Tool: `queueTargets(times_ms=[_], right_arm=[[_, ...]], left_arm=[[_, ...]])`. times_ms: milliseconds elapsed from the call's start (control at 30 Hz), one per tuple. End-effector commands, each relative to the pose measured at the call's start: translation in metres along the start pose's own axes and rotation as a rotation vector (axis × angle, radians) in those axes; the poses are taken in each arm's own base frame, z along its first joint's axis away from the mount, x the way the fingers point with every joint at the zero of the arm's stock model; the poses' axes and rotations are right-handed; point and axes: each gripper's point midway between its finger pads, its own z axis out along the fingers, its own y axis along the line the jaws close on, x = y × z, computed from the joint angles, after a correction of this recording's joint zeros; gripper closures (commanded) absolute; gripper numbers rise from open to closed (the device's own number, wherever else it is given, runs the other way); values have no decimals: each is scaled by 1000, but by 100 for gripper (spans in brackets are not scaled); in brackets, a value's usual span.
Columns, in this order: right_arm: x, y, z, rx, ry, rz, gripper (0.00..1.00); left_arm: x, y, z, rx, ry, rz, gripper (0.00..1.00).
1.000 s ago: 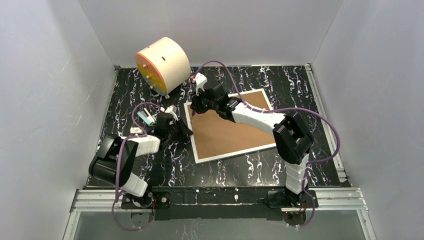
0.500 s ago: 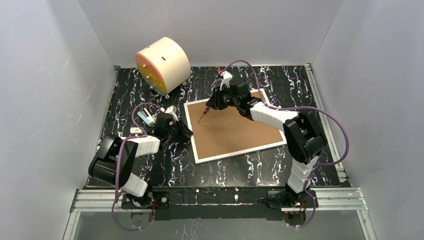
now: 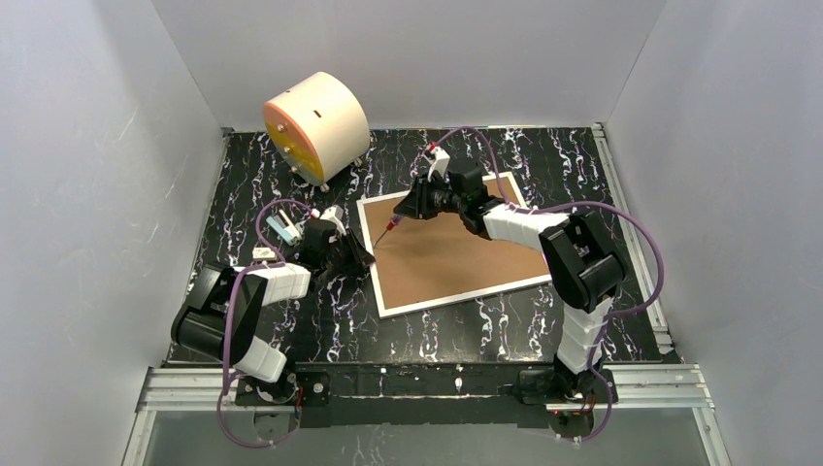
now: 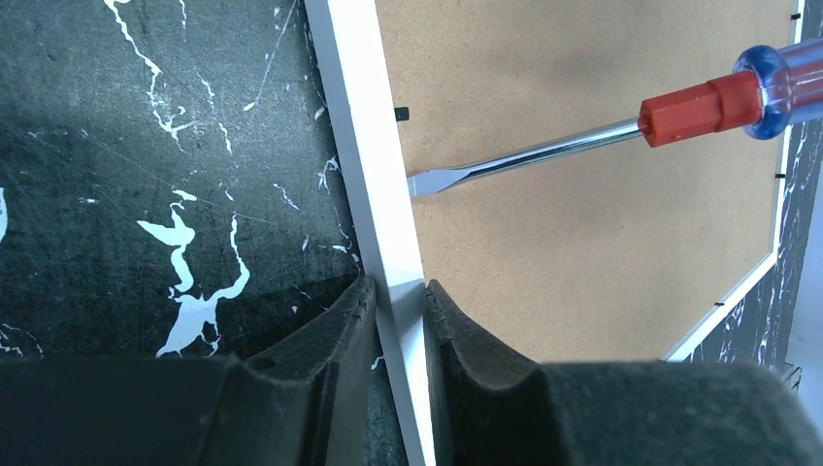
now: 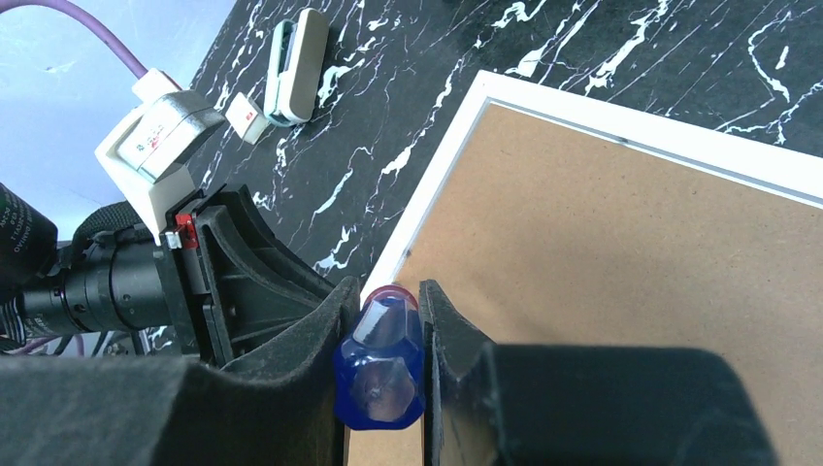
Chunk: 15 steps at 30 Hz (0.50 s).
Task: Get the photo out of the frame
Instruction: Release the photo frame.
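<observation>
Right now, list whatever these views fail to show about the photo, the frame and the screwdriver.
Photo: unseen in every view; the frame lies face down and its brown backing board covers it.
Screwdriver tip: right wrist view, hidden behind its own handle and the right gripper; top view, too small.
Retaining tab: left wrist view, too small to tell bent or flat.
Frame edge inside the left gripper: left wrist view, fingers cover it.

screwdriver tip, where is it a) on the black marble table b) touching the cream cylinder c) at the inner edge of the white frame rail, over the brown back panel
c: the left wrist view shows the screwdriver with its flat tip at the inner edge of the frame, over the brown back panel.
</observation>
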Motion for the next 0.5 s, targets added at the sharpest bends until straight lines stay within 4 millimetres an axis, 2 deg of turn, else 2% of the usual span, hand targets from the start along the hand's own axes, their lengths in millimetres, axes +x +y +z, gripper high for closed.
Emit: queueTargets(times_ms=[0, 200, 467], right_arm=[[-9, -14, -3, 3, -56, -4, 99], [-21, -18, -9, -30, -89, -5, 99], [-9, -19, -1, -78, -65, 28, 99]], left_arm=[[48, 38, -12, -141, 164, 12, 79], [47, 37, -12, -139, 163, 12, 79], [49, 37, -10, -137, 171, 10, 80]])
